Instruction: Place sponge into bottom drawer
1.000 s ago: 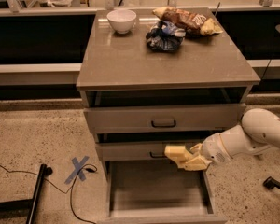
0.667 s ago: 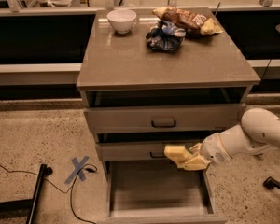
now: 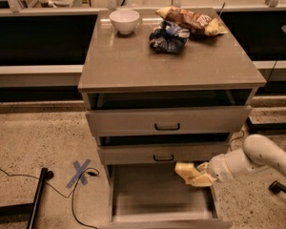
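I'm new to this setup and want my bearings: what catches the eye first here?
The gripper, reaching in from the right, holds a yellow sponge over the open bottom drawer. On the cabinet top sit a white bowl and snack bags at the back.

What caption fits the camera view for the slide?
The gripper holds the sponge just above the right side of the open bottom drawer, not yet released.
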Robot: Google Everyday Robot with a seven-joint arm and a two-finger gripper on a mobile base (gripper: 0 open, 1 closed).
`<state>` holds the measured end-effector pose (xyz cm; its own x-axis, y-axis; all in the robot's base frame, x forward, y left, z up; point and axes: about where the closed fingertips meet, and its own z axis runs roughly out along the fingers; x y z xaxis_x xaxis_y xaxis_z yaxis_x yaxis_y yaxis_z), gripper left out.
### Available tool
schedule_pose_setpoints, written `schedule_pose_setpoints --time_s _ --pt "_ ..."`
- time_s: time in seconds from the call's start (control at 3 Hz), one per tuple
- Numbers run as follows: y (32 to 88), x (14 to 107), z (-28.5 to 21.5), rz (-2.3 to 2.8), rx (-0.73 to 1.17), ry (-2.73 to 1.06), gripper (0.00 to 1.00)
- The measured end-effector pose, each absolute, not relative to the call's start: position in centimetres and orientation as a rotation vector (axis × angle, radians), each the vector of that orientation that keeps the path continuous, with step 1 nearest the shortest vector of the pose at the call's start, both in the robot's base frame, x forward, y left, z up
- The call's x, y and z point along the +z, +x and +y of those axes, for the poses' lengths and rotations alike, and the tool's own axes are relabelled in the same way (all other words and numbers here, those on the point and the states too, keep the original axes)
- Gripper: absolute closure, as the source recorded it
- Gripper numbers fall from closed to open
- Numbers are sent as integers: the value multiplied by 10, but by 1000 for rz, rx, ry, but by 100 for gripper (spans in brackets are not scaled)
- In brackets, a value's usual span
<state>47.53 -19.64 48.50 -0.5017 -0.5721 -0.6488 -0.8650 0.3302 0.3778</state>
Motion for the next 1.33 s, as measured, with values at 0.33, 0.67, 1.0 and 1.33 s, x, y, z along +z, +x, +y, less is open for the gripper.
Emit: schedule_pose_setpoints --time_s 0.33,0.67,1.0,1.33 --pt "470 408 -206 2165 1059 -1285 100" --pt "467 357 -208 2172 1097 -1251 100" --pt "466 313 -213 2248 1177 -1057 100" --pt "463 307 -210 2252 1195 -1043 100"
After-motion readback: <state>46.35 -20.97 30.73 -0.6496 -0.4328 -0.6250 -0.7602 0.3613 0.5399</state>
